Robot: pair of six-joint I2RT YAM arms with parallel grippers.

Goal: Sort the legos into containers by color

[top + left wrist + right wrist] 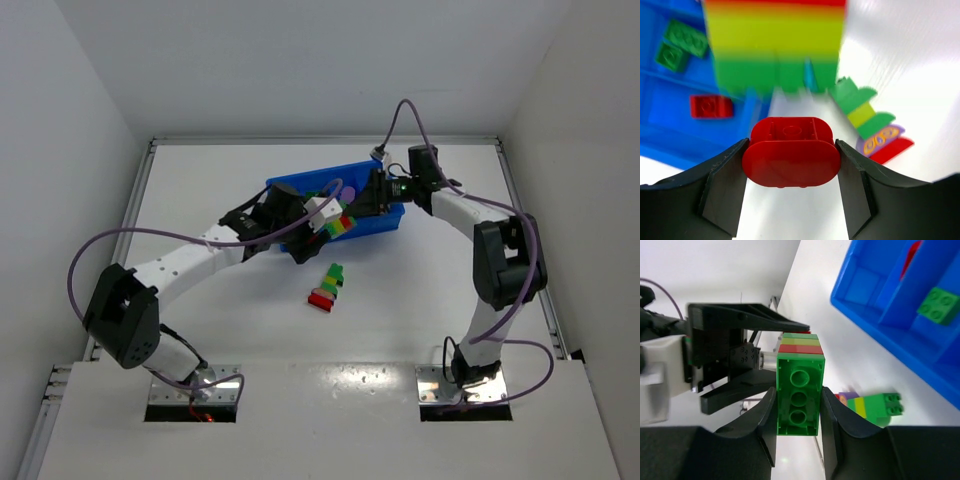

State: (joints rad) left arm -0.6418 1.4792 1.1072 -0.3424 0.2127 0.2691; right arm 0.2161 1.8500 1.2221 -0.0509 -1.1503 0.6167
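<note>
Over the table in front of the blue tray (290,186), my left gripper (791,150) is shut on a red rounded lego (791,157). Just beyond it hangs a red, yellow and green striped stack (775,45); whether it is joined to the red one I cannot tell. My right gripper (798,400) is shut on the green brick (799,395) at that stack's far end, away from the left gripper (325,222). Both meet at the stack (342,226). A second striped stack (327,286) lies on the table.
The tray (670,120) holds loose green bricks (682,42) and a red one (711,106) in separate compartments; a green one (938,306) shows from the right wrist. The lying stack (875,407) is near the tray's front edge. White walls surround the table.
</note>
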